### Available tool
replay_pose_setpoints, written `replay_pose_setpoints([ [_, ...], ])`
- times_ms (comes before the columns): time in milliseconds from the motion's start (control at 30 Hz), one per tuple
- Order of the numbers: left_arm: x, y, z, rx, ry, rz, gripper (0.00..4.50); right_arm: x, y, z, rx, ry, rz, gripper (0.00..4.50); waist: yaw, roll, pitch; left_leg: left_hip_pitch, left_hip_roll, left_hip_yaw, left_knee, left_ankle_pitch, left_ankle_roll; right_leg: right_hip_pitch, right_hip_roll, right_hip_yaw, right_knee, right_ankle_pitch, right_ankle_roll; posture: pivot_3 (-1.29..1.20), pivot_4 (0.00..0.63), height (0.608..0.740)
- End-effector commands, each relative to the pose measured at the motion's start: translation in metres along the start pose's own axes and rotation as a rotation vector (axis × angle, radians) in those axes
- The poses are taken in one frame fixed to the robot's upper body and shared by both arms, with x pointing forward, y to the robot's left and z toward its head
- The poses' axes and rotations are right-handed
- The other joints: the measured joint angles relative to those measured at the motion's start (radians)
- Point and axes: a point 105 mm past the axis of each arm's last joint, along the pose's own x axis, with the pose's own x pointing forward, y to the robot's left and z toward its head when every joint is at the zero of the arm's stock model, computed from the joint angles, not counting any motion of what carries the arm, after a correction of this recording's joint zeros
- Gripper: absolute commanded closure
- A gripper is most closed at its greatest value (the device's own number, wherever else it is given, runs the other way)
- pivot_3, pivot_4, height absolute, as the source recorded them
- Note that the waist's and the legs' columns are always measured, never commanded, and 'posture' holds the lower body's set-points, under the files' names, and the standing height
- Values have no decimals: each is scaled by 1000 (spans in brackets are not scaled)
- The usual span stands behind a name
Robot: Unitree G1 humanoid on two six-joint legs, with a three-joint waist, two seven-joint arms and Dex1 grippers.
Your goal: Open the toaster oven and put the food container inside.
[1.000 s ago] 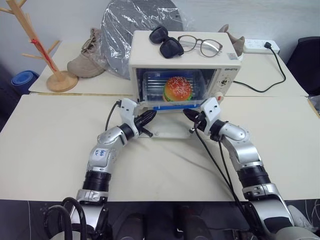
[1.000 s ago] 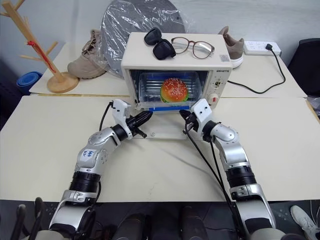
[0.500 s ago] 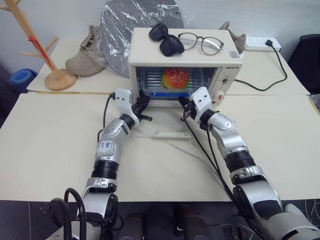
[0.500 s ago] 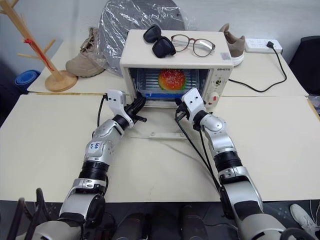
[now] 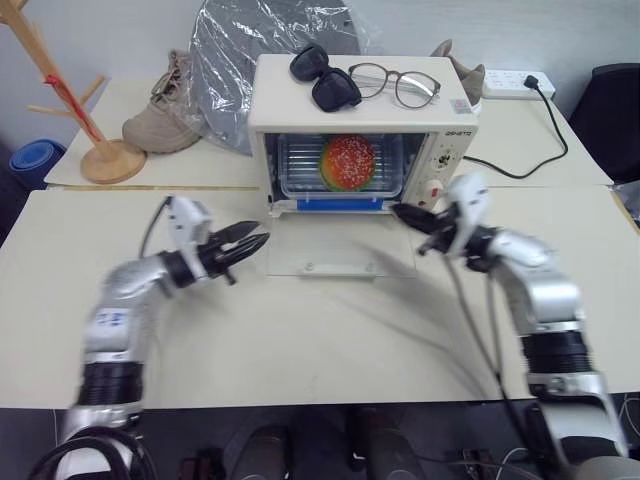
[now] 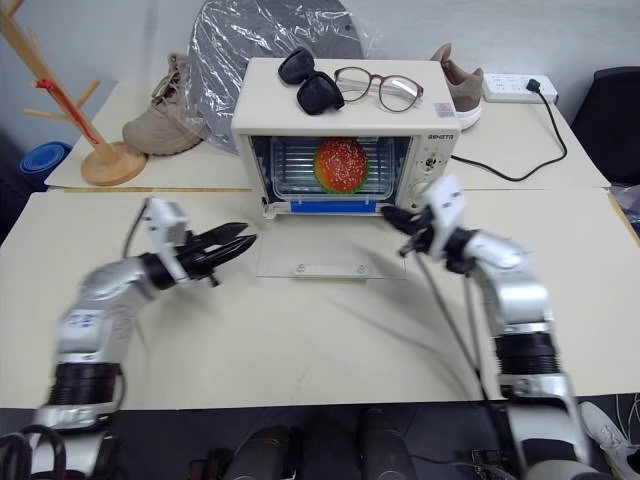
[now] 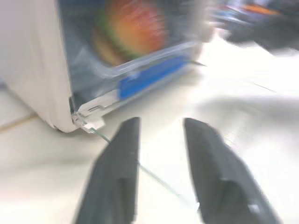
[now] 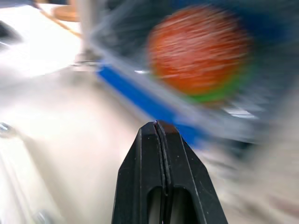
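The cream-white toaster oven (image 5: 275,100) stands at the back middle of the table, its glass door (image 5: 340,258) dropped flat toward me. Inside on the rack sits the clear food container (image 5: 300,165), a blue strip along its front edge and the toy hamburger (image 5: 347,160) visible within. My left gripper (image 5: 258,240) hovers left of the door, pointing toward the oven, open with nothing between its fingers (image 7: 121,154). My right gripper (image 5: 397,211) is at the door's right corner, below the knob panel, with its fingers (image 8: 161,154) shut on nothing.
Sunglasses (image 5: 325,78) and eyeglasses (image 5: 396,85) lie on the oven top. Behind are a tan boot (image 5: 165,112), a plastic-wrapped grey object (image 5: 250,35), a wooden rack (image 5: 85,130) at the left, and a power strip (image 5: 515,84) with a black cable (image 5: 545,150).
Both arms have pulled back from the oven mouth and swung apart, left arm to the left, right arm to the right. The left gripper has opened. The container stays inside.
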Motion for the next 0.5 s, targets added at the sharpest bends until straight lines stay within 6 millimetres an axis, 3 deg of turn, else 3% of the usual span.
replay_pose_setpoints([
  [33,-23,-13,12,47,31,-161,1668,-27,-12,-23,-40,78,20,4500,0,0,0,1,0,0,-1,-1,3,1,0,0,0,0,0,0,150,740],
  [133,-40,-22,15,129,55,-276,770,-49,-22,-67,-99,248,37,4500,0,0,0,1,-1,0,0,-3,5,1,-1,0,1,0,0,0,150,740],
  [200,-45,-23,12,109,88,-299,117,-54,-21,-86,-99,300,68,4500,-3,0,0,1,-1,1,-1,-2,4,0,-1,1,1,0,0,0,150,740],
  [300,-50,-24,13,52,64,-314,55,-49,-5,-102,-80,290,149,4500,-11,2,1,1,0,2,-1,-1,3,-1,0,2,2,0,-1,0,150,740],
  [367,-52,-25,10,49,74,-311,55,-39,10,-99,-65,216,211,4500,-15,1,1,2,1,4,-1,-1,3,-1,1,3,3,0,0,0,150,740],
  [500,-52,-20,16,11,6,-235,55,-23,40,-71,-16,-20,314,4500,-16,2,1,1,3,3,-1,-1,2,-1,3,2,7,0,0,0,150,740],
])
